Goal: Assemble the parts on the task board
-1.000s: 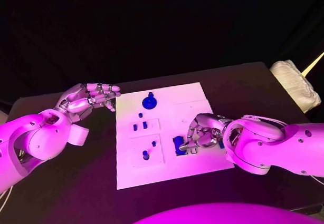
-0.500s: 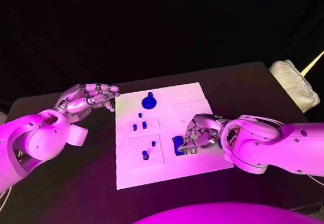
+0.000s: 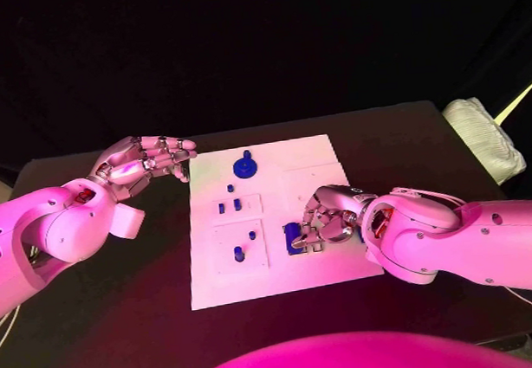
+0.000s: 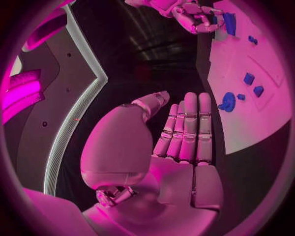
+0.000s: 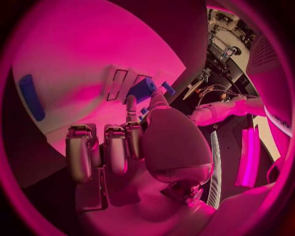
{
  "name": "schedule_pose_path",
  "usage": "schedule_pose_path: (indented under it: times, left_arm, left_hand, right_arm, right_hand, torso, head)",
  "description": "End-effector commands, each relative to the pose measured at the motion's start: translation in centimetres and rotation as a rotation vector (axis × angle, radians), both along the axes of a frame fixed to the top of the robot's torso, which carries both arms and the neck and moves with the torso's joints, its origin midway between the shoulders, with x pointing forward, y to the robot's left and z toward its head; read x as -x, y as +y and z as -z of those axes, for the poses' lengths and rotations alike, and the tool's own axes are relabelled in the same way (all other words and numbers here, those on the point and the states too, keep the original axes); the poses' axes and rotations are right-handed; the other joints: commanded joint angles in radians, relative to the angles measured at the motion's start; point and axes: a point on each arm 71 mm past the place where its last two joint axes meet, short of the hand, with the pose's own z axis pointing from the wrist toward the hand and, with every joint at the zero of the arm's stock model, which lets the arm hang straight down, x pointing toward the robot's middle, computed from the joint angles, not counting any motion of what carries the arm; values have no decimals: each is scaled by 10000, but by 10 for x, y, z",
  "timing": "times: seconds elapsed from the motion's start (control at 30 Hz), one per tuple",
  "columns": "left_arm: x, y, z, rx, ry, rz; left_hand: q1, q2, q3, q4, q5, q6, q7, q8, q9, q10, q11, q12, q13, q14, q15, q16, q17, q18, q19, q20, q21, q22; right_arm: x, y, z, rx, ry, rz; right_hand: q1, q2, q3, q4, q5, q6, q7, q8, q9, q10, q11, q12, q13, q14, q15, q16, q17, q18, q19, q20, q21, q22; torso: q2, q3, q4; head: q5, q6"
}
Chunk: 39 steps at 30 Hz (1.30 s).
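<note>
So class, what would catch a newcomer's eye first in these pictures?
The white task board at the middle of the black table, dotted with small blue parts. The right robot hand pinches a blue block at the board's near right; the left robot hand hovers empty past the board's far left corner.

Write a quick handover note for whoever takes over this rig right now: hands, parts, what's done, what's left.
Left robot hand: holds nothing, fingers apart, beside the task board's far left corner.
Right robot hand: on the board's near right part, pinching a blue block.
Parts: round blue piece near the far edge; small blue pieces mid-board, another nearer.
Done: cannot tell what is seated.
Left: place the held block, then check the others.
</note>
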Motion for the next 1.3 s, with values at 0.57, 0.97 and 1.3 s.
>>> schedule_pose_path:
  times: [0.57, 0.97, 1.3]
  left_arm:
    - [0, -1, 0, 133, 43, 165]
    - [0, -1, 0, 127, 37, 143]
    - [-1, -1, 0, 121, 30, 119]
  left_hand:
    - [-47, 28, -13, 41, 32, 3, -8, -46, -11, -47, 4, 45, -15, -11, 77, -39, -13, 142, 55, 2, -24, -13]
    - [-47, 28, -13, 41, 32, 3, -8, -46, -11, -47, 4, 45, -15, -11, 77, -39, -13, 142, 55, 2, -24, -13]
    - [-45, 30, -19, 62, 30, -7, -6, -53, -15, -63, 5, 58, -20, -20, 77, -35, -12, 143, 76, 3, -66, -44]
  right_arm:
    - [4, -7, 13, 484, 723, -168]
    - [5, -17, 3, -267, 66, 330]
    - [-4, -64, -30, -964, -471, 1427]
  right_hand:
    - [472, -238, 555, 27, -123, 47, -17, -106, -109, 526, -70, 22, 1760, 975, -89, 47, 2264, -194, 932, -107, 11, 2502]
    - [36, -379, 748, 43, -17, -4, 39, -194, -185, 481, -26, -105, 1700, 959, -58, 9, 2193, -177, 913, -87, -82, 2479]
    - [-14, -661, 1183, 12, 28, -804, 394, -752, -398, 325, 274, -398, 1563, 913, 184, -99, 1998, -107, 822, 95, -480, 2381]
  torso:
    - [3, 4, 5]
    - [-16, -2, -6]
    - [-15, -9, -22]
  head:
    - [-24, 4]
    - [-52, 31]
    - [-246, 132]
